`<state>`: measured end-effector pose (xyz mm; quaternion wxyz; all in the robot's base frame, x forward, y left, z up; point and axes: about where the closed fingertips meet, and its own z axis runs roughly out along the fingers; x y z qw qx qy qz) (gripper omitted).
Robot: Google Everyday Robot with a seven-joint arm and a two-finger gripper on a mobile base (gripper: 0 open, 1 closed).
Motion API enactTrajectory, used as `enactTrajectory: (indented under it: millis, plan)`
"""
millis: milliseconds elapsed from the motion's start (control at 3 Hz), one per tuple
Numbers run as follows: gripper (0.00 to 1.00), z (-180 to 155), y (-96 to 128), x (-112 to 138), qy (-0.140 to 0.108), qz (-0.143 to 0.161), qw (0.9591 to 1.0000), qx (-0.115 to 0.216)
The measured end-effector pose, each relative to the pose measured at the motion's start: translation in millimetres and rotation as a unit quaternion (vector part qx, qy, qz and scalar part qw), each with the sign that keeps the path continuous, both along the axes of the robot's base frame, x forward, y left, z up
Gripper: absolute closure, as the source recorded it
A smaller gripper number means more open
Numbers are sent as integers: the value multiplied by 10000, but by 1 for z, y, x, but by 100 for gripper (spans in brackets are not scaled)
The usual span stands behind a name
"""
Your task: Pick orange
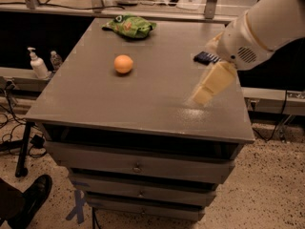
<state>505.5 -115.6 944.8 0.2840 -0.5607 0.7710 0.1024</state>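
Note:
The orange [123, 64] is a small round orange fruit. It sits on the grey cabinet top [143, 99], left of the middle. My gripper [212, 82] hangs from the white arm that comes in from the upper right. It is over the right part of the top, well to the right of the orange and apart from it. It holds nothing that I can see.
A green snack bag [129, 26] lies at the far edge of the top. A dark flat packet [205, 57] lies at the right, partly behind the arm. A soap dispenser [37, 65] stands on a ledge at the left. A shoe [29, 197] is on the floor at lower left.

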Motion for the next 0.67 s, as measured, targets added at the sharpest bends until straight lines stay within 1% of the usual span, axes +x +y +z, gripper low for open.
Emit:
enactTrajectory:
  millis: [333, 667]
  plan:
    - [0, -20, 33, 24, -31, -106, 9948, 1016]
    - [0, -13, 40, 31, -143, -175, 9925, 1202]
